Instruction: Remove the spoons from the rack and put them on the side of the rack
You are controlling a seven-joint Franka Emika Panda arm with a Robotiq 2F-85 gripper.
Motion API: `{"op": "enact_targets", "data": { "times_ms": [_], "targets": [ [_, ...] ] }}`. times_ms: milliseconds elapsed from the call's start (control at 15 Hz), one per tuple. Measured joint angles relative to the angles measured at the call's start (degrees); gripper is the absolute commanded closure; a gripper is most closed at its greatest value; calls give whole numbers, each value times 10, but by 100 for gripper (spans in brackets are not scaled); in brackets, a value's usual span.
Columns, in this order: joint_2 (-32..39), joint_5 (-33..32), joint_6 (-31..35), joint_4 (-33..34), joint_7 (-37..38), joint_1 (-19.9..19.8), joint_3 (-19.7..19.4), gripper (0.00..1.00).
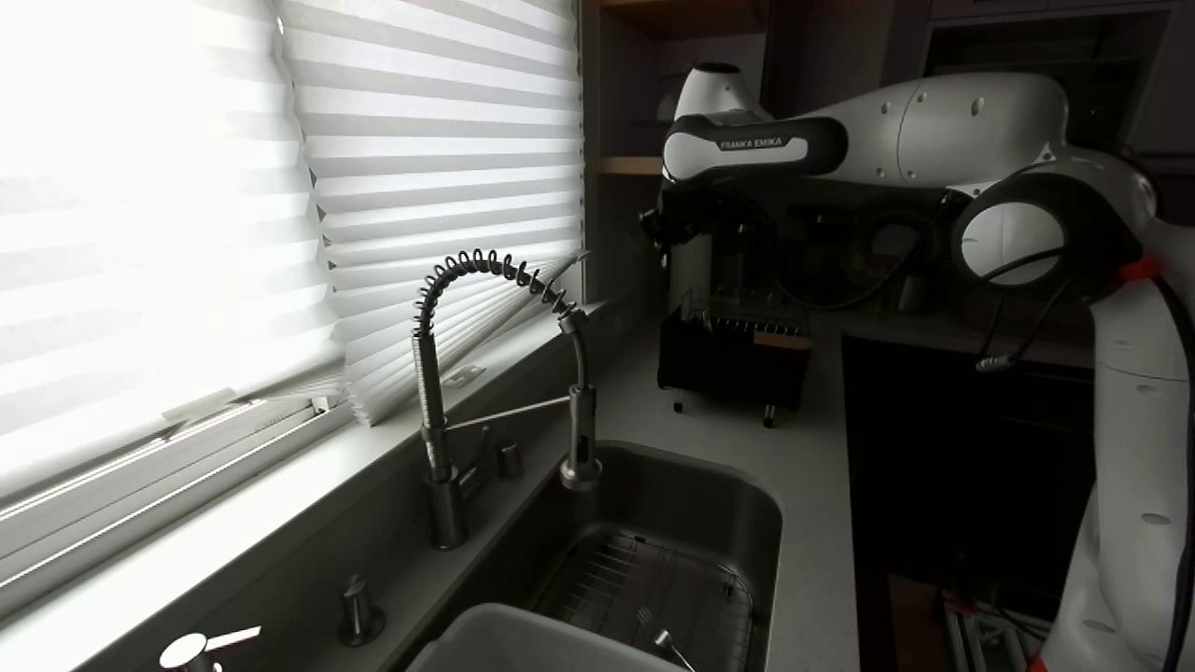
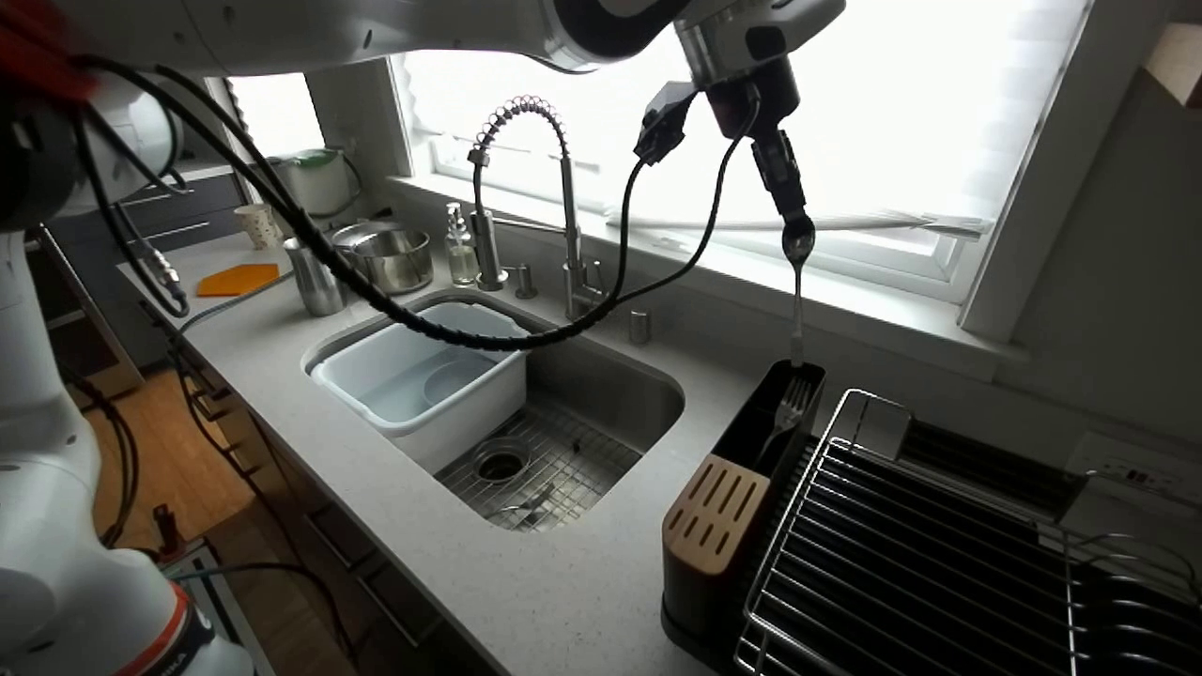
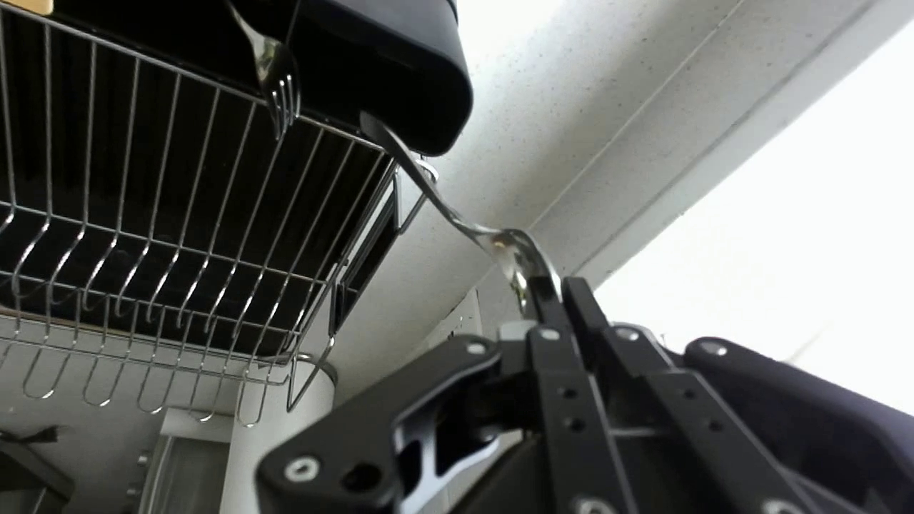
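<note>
A shiny metal spoon [image 2: 798,242] hangs bowl up, handle pointing down, with my gripper [image 3: 557,287] shut on its bowl. The rack [image 2: 690,601], a narrow black boxy holder, stands on the counter below. The low end of the spoon's handle [image 3: 378,132] is at the rack's far end, about level with the rim; I cannot tell whether it is inside or just above. A fork [image 2: 792,406] leans in the rack, tines up. In an exterior view the rack [image 1: 733,369] shows as a dark box, and the spoon is too dark to make out there.
A slotted wooden lid [image 2: 718,512] covers the rack's near end. Beside it is a wire dish drainer [image 2: 925,535]. The sink [image 2: 648,394] holds a white tub [image 2: 470,404]; a coiled faucet [image 1: 429,383] rises behind. Window blinds [image 1: 448,140] hang close to the arm.
</note>
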Motion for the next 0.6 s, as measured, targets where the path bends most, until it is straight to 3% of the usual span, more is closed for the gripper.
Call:
{"op": "enact_targets", "data": {
  "times_ms": [267, 600],
  "targets": [
    [-29, 0, -9, -7, 0, 14, 6, 99],
    [-43, 0, -92, -14, 1, 23, 12, 99]
  ]
}}
